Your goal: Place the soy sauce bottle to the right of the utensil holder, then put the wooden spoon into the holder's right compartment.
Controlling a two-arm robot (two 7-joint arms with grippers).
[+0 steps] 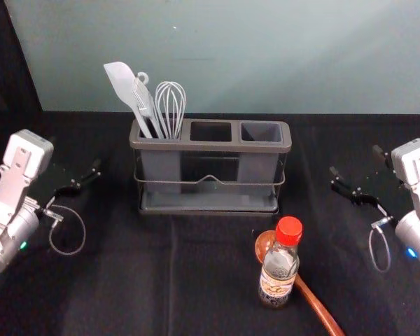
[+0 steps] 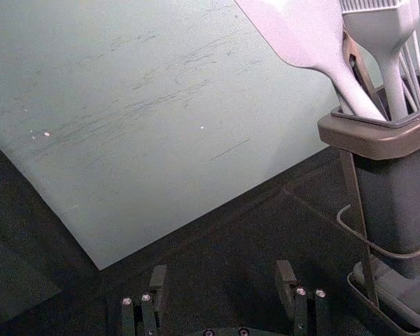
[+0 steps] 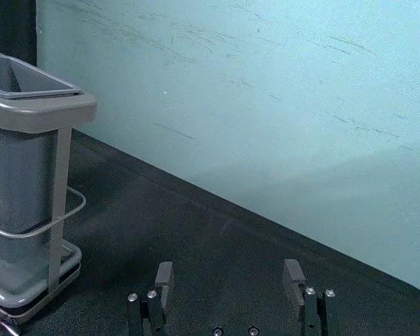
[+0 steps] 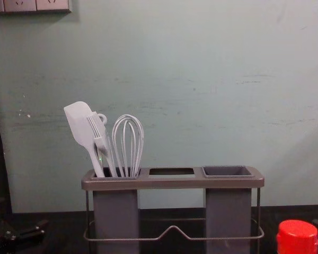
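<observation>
head view: bottle (image 1: pixel 278 274) between left gripper (image 1: pixel 75 161), right gripper (image 1: pixel 355 161).

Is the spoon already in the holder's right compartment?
No, the wooden spoon lies on the table, partly behind the soy sauce bottle.

Black cloth (image 1: pixel 203 280), utensil holder (image 1: pixel 210 146), bottle (image 1: pixel 278 274), spoon (image 1: pixel 316 304)

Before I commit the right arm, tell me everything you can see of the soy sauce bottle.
The soy sauce bottle stands upright on the dark cloth, in front of the utensil holder, towards its right end. It has a red cap, a clear, glassy-looking body and a pale, printed label low down. It partly hides the wooden spoon; whether they touch is unclear. Neither gripper touches it.
</observation>
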